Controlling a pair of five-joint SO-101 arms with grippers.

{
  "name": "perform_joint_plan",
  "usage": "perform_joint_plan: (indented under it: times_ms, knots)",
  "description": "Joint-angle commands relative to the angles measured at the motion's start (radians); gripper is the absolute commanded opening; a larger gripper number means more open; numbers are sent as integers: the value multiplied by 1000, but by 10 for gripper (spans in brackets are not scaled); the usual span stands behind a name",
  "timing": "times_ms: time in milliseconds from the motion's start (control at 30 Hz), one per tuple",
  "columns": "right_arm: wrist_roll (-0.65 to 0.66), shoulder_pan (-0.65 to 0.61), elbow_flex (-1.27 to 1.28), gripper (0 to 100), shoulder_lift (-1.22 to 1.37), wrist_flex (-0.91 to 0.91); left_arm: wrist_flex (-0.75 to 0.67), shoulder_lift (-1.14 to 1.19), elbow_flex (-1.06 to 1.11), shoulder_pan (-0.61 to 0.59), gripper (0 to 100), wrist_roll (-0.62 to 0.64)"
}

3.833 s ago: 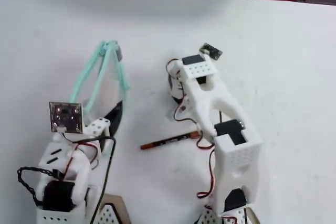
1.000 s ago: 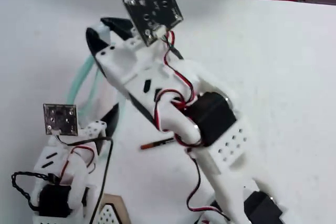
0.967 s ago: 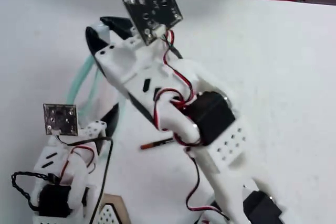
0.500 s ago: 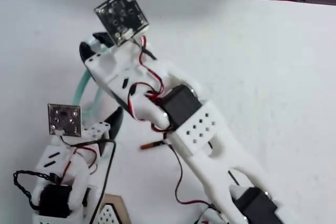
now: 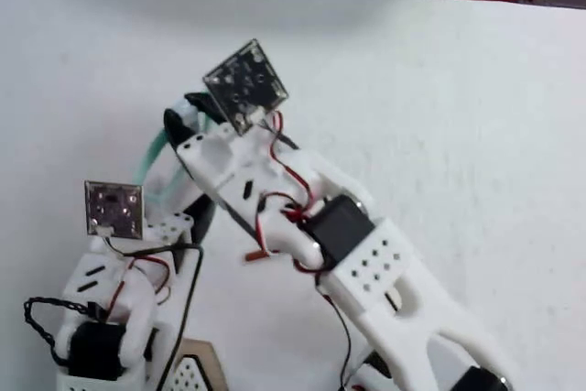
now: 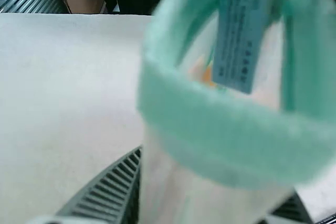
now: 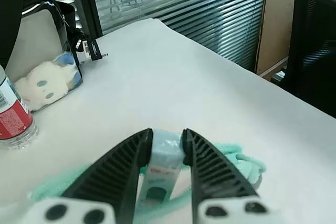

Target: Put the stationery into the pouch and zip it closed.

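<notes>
bright even light; faint shadows on table (image 5: pixel 476 89); daylight through blinds (image 7: pixel 173 3)

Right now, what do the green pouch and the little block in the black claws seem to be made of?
The pouch: soft fabric, going by its matte mint rim band; the pale body below looks like translucent plastic or mesh, hard to tell. The block: probably a rubber eraser, pale blue, in a printed paper sleeve.

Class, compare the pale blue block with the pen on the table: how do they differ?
The pale blue block is held in the right end effector over the pouch; the pen lies loose on the table. The block is stubby and pale blue; the pen's visible end is thin and orange. Both are stationery meant for the pouch.
</notes>
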Motion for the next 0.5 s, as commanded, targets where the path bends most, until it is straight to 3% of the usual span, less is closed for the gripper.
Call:
perform_joint_plan:
  times_ms: [0,200,467]
  knots:
    - [38,-10,-8,27,-53,18,-44,4,-11,2,276,9]
    - [98,-59,-12,195,-61,87,-55,4,2,1,276,8]
    - [92,-18,-54,202,-65,122,-54,4,2,-22,276,8]
